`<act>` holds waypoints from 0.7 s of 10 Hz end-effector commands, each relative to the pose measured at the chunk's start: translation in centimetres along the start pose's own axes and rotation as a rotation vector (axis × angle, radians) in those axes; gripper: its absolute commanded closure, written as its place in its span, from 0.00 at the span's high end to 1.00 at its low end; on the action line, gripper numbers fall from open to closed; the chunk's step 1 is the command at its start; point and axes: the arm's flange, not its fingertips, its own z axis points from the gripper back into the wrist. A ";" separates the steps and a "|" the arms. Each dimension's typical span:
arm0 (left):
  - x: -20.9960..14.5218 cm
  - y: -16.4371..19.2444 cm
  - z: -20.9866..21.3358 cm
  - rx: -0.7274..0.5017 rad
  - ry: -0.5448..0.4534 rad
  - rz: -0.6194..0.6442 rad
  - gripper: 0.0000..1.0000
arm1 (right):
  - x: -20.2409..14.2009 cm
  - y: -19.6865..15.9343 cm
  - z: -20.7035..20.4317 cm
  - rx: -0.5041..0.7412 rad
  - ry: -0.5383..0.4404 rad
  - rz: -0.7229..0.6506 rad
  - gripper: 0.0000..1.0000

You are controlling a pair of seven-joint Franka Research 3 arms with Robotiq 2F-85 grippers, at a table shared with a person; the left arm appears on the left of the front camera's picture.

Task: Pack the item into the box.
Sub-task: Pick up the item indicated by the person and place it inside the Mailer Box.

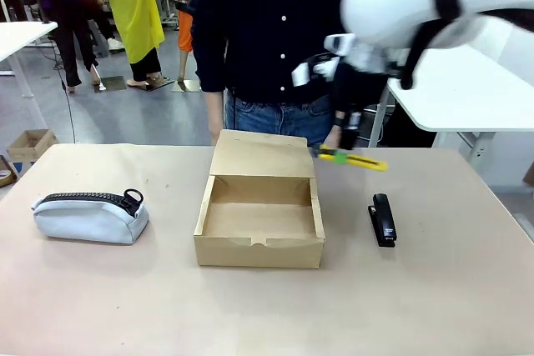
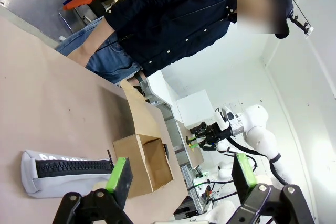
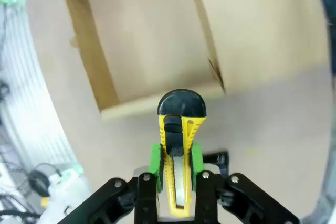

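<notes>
The item, a slim yellow utility knife (image 1: 355,158) with a black end (image 3: 181,103), hangs in the air just right of the box's back edge. My right gripper (image 1: 340,154) is shut on it; its green pads (image 3: 154,161) squeeze the knife's body from both sides in the right wrist view. The box (image 1: 260,216) stands open in the middle of the table, its flap lid raised at the back, its brown floor (image 3: 152,51) bare beneath and ahead of the knife. My left gripper (image 2: 181,178) is open in its own wrist view, holding nothing, high above the table's left side.
A grey zippered pouch (image 1: 90,215) lies left of the box. A black stapler (image 1: 382,219) lies to the box's right, below the held knife. A person in a dark shirt (image 1: 267,31) stands at the far edge behind the box.
</notes>
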 end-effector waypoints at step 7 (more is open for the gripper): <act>-0.1 -0.1 0.1 -0.017 -0.007 -0.021 1.00 | 14.8 1.9 -9.7 0.136 0.125 0.361 0.27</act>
